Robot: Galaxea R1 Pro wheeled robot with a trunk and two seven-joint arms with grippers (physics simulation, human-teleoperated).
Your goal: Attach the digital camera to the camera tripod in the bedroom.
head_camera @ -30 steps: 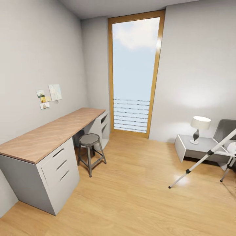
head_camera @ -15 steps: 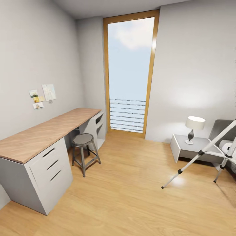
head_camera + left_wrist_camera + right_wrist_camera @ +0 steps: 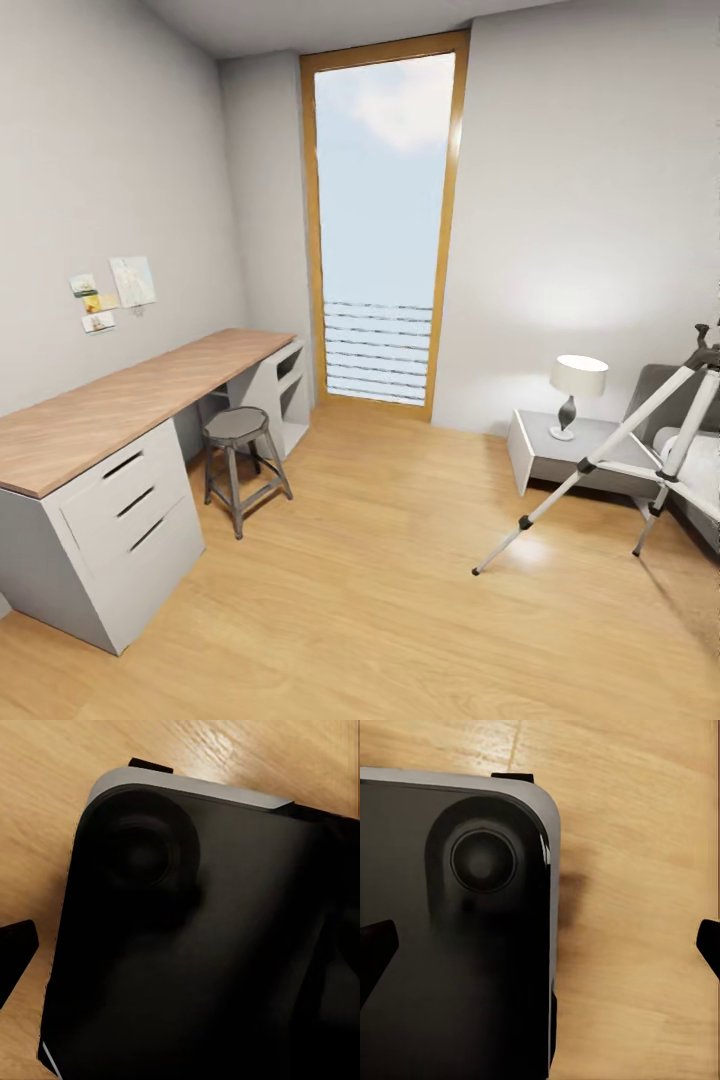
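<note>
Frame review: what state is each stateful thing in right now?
camera tripod, standing, legs spread, no camera visible on it.
desk drawers, shut.
stool, upright.
table lamp, upright, seemingly lit.
right gripper, fingers apart, holding nothing.

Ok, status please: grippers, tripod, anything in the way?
Right gripper open; left gripper unclear. Silver-legged camera tripod stands right, beside grey nightstand. Light wood floor between.

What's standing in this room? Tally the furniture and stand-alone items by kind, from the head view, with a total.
Desk: 1
Stool: 1
Nightstand: 1
Lamp: 1
Tripod: 1
Bed: 1
Total: 6
</note>
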